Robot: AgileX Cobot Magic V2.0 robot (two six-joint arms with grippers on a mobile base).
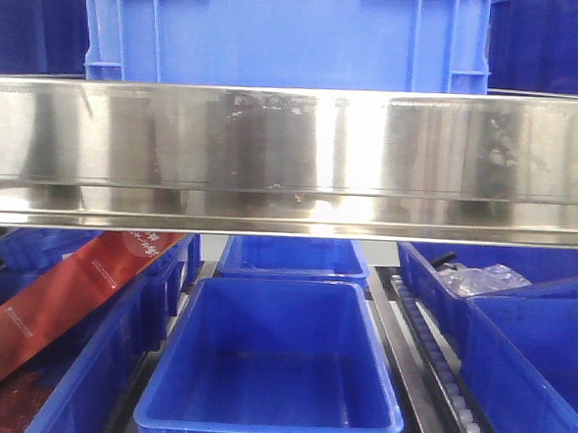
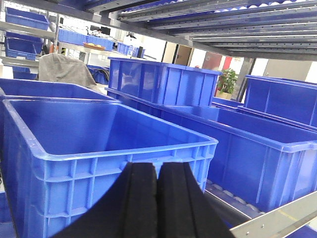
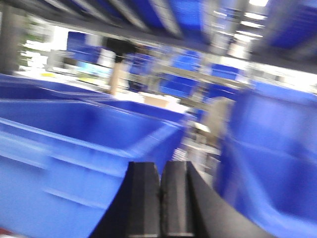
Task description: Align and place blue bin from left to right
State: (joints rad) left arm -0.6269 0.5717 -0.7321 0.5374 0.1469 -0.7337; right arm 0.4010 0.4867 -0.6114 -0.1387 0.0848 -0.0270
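Steel shelving (image 1: 293, 158) carries the blue bin (image 1: 285, 35); left end effector (image 2: 157, 198) and right end effector (image 3: 161, 198) both clenched, empty, before lower bins (image 2: 99, 148).

A warehouse or factory storeroom. Blue plastic bins (image 1: 275, 373) sit in rows on metal flow racks with roller tracks (image 1: 437, 358), under a steel shelf rail (image 1: 293, 158). More bins (image 2: 163, 82) fill shelves further back, one holding bagged parts (image 1: 481, 279). A potted plant (image 2: 227, 82) stands in the bright hall behind.
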